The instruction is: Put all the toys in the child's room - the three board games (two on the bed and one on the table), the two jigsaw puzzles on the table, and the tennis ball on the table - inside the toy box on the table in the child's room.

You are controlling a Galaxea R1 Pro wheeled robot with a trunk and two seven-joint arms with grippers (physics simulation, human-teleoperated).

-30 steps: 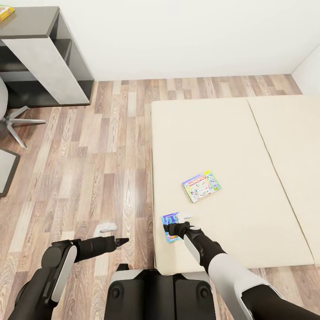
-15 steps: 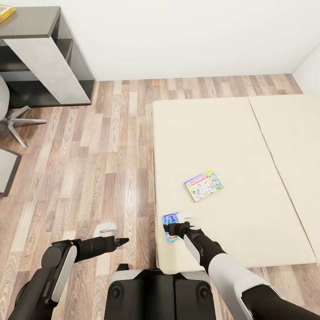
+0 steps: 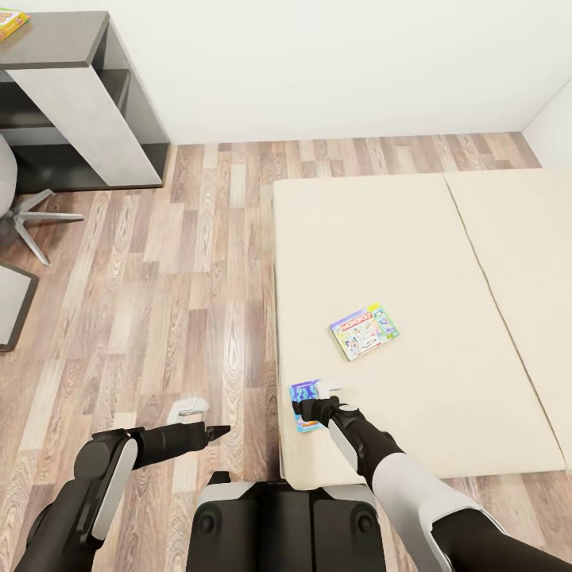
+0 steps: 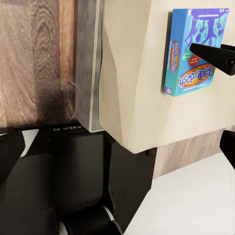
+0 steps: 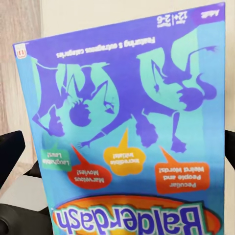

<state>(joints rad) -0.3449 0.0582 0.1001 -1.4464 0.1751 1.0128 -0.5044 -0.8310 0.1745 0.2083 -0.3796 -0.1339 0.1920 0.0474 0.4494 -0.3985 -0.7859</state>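
A blue board game (image 3: 302, 395) with cartoon art lies at the near left corner of the cream bed (image 3: 413, 238). My right gripper (image 3: 307, 410) hovers over it, open. In the right wrist view the blue board game (image 5: 122, 122) sits between the dark fingertips (image 5: 9, 152), which stand apart from its edges. In the left wrist view the blue board game (image 4: 193, 51) lies under a right finger (image 4: 215, 56). A pale board game (image 3: 364, 330) with a red logo rests farther in on the mattress. My left gripper (image 3: 216, 431) is open over the floor, holding nothing.
A dark-grey cabinet (image 3: 87, 103) joined to a pale desk stands at the back left, with a flat yellow item (image 3: 9, 24) on top. A swivel chair's legs (image 3: 32, 218) stand beside it. Wood-plank floor (image 3: 183, 262) lies between cabinet and bed. My own base (image 3: 286, 524) is below.
The whole view shifted slightly a second ago, so the camera moved. Both arms and both games keep their places.
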